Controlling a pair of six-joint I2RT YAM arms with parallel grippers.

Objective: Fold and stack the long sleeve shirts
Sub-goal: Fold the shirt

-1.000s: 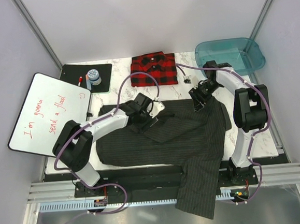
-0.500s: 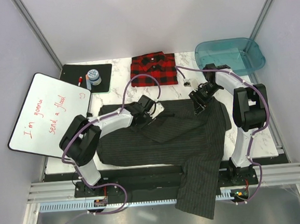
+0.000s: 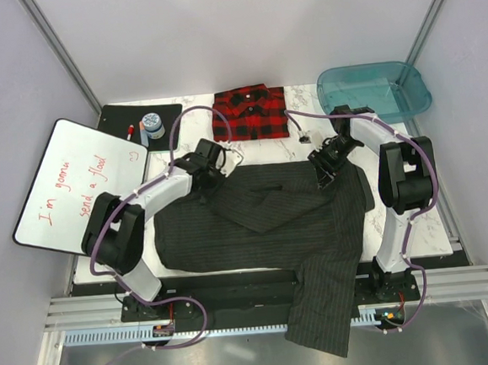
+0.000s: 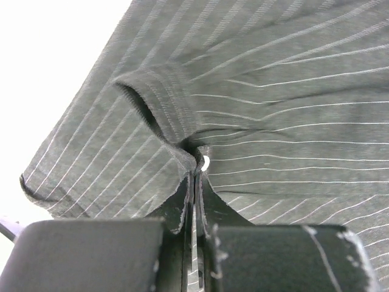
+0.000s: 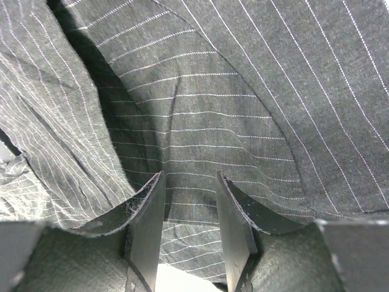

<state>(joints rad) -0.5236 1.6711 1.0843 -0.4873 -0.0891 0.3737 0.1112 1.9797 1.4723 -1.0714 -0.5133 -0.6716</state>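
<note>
- Your left gripper (image 4: 196,167) has shifted a little further left on the far side of the charcoal pinstriped cloth shirt (image 3: 264,223). It has snapped together there — the fingers now pinch a ridge of that fabric.
- Your right gripper (image 5: 190,179) has barely shifted. It sits at the shirt's far-right part with its jaws apart, striped cloth showing in the gap and nothing clamped.
- The shirt lies spread across the middle of the white marble bench (image 3: 305,93), one flap folded inward and one sleeve hanging over the near edge.
- The red-and-black plaid flannel shirt (image 3: 249,113) rests folded at the far edge, unmoved.
- My judgement: you have one hold for the next fold — the right side likely needs its own before you lift, or the cloth drags askew.
</note>
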